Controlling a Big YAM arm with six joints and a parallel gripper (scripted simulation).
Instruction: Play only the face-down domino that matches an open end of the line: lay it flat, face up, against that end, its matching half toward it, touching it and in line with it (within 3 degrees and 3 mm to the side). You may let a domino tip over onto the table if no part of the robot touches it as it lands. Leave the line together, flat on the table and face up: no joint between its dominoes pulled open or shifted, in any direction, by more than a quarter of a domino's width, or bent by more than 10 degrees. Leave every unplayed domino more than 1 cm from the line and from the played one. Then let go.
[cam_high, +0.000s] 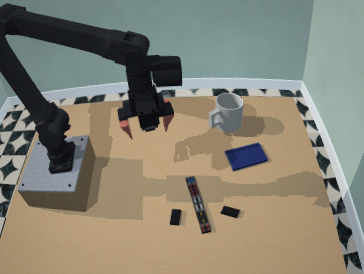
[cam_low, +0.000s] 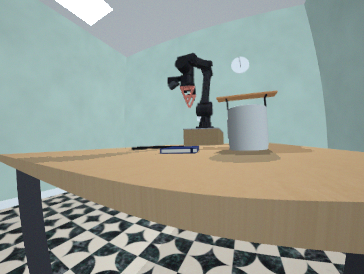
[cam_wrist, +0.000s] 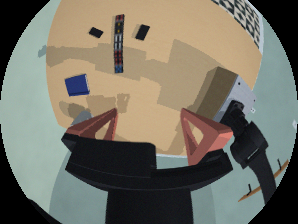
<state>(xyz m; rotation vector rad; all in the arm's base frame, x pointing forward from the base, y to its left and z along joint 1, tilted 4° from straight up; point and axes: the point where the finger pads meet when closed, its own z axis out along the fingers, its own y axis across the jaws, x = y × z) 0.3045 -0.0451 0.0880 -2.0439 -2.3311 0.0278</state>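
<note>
The line of face-up dominoes (cam_high: 198, 204) (cam_wrist: 118, 42) lies on the table, nearly straight, with a blue-pipped end toward the back and a red-pipped end toward the front in the top view. One black face-down domino (cam_high: 175, 217) (cam_wrist: 142, 32) lies on the robot-base side of the line, apart from it. Another black face-down domino (cam_high: 230, 211) (cam_wrist: 96, 32) lies on the other side, apart and turned at an angle. My gripper (cam_high: 149, 133) (cam_low: 190, 106) (cam_wrist: 149, 111) is open, with nothing between its fingers, high above the table and well behind the line's blue end. Exact pip counts are too small to read.
A blue book (cam_high: 246, 156) (cam_low: 180, 149) (cam_wrist: 77, 85) lies beyond the line's blue end, off to the mug side. A grey mug (cam_high: 232, 115) (cam_low: 248, 127) stands behind the book. The robot's base box (cam_high: 55, 182) (cam_low: 203, 136) stands at the left in the top view.
</note>
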